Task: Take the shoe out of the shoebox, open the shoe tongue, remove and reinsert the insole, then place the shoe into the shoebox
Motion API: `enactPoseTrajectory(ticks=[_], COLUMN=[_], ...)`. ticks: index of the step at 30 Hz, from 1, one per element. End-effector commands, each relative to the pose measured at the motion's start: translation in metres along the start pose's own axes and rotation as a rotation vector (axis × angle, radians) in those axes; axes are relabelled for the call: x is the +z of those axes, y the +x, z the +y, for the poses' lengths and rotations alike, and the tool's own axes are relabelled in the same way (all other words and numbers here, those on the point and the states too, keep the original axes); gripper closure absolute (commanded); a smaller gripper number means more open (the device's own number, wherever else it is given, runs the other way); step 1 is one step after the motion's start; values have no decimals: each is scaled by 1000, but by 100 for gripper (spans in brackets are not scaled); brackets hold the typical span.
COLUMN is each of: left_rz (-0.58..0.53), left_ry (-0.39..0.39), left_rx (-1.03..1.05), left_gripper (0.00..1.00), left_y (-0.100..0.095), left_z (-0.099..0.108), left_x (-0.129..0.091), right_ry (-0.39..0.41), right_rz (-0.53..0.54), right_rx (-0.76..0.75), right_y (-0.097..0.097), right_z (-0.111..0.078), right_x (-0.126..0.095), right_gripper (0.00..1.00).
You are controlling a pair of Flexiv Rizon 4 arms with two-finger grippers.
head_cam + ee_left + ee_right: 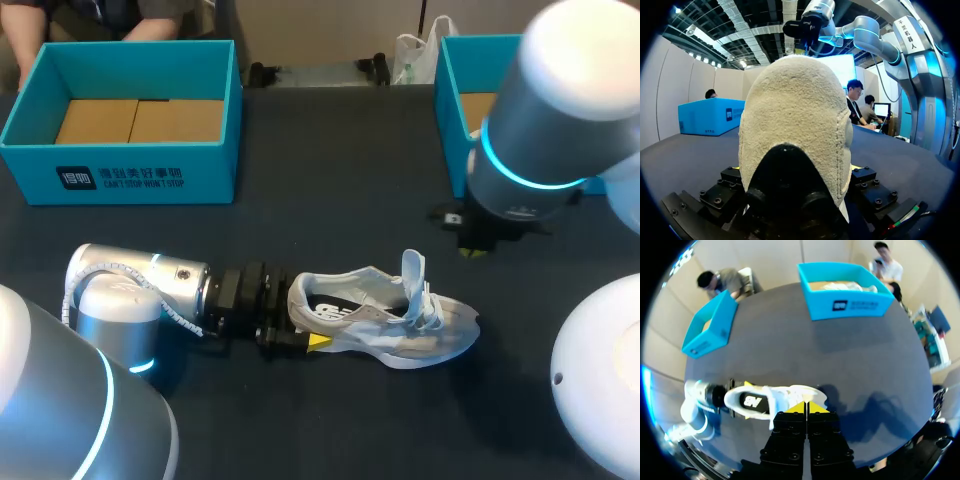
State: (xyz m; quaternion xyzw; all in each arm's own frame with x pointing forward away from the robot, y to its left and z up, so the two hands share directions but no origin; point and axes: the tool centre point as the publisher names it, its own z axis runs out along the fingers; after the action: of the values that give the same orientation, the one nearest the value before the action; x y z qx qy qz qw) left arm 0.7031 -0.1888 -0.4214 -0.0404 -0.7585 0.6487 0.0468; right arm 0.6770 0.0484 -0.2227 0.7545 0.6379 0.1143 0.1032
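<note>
White shoe (385, 325) rests on the dark bench (340, 170), lower centre, tongue raised. Left hand (303, 323) clasps its heel from the left. Right hand (807, 408), fingers pressed together and empty, hangs above it. Teal shoebox (140, 170), upper left, bears black print on its front wall. The dark insole (752, 402) carries a white logo.
</note>
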Motion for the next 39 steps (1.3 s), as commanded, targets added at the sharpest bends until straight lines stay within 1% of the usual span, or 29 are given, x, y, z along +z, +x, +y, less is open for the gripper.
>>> enactPoseTrajectory(ticks=[1, 3, 6, 8, 9, 22, 23, 25, 27, 29, 31, 33, 36, 37, 38, 39], left_rz=[-1, -1, -1, -1, -1, -1, -1, -1, -1, -1, -1, -1, -1, -1, -1, -1], left_ry=[-2, -2, -2, -2, -2, -2, -2, -2, -2, -2, -2, -2, -2, -2, -2, -2], left_rx=[0, 0, 0, 0, 0, 0, 0, 0, 0, 0, 0, 0, 0, 0, 0, 0], left_gripper=[100, 100, 100, 100, 100, 100, 100, 100, 100, 100, 100, 100, 100, 100, 100, 100], left_y=[-1, -1, -1, -1, -1, -1, -1, -1, -1, -1, -1, -1, -1, -1, -1, -1], left_z=[3, 3, 3, 3, 3, 3, 3, 3, 3, 3, 3, 3, 3, 3, 3, 3], left_x=[-1, -1, -1, -1, -1, -1, -1, -1, -1, -1, -1, -1, -1, -1, -1, -1], right_ry=[33, 61, 139, 189, 215, 215, 191, 162, 131, 109, 91, 81, 103, 131, 147, 189], right_rz=[-47, -35, 25, 91, 91, 91, 71, 65, 42, 64, 58, 69, 80, 106, 115, 86], right_rx=[-103, -150, -269, -342, -354, -354, -383, -423, -433, -469, -510, -584, -725, -800, -833, -865], right_y=[19, 30, 49, 59, 64, 64, 69, 74, 77, 80, 84, 89, 99, 103, 105, 107], right_z=[-5, -6, -7, -9, -9, -9, -12, -14, -16, -17, -17, -15, -9, -7, -6, -4], right_x=[-17, -15, -9, -6, -3, -3, -3, -1, 2, 6, 10, 14, 20, 22, 23, 25], right_gripper=[100, 100, 100, 100, 100, 100, 100, 100, 100, 100, 100, 100, 100, 100, 100, 100])
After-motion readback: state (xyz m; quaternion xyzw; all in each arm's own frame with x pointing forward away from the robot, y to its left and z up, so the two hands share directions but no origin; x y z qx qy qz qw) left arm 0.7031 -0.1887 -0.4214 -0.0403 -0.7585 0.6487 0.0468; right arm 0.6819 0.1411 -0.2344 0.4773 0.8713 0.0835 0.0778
